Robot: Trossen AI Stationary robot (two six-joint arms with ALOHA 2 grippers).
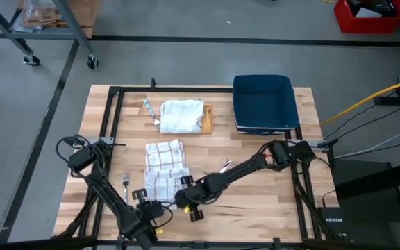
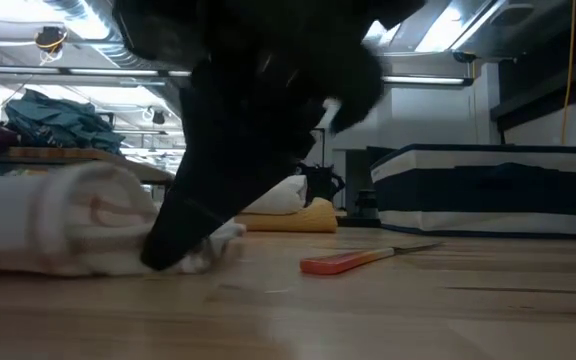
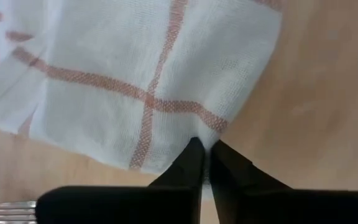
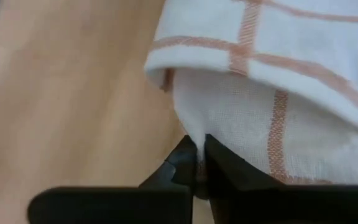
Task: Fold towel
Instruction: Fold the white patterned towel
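Towel [image 1: 165, 169]: you see the white, orange-checked cloth lying lower centre of the high view, partly folded | left gripper [image 3: 205, 149]: clenched on the towel's near corner, lower left | right gripper [image 4: 197, 146]: pinching the towel's edge, lower centre | elsewhere: blue bin [image 1: 264, 103] upper right, fork [image 1: 126, 182] left of towel.

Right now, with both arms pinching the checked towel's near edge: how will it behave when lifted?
Likely floppy: the checked towel is thin woven cloth, already doubled over on itself in the right wrist view, so it should sag between the left gripper and right gripper. Probably light. It may slip, since each pair of jaws holds only a corner.
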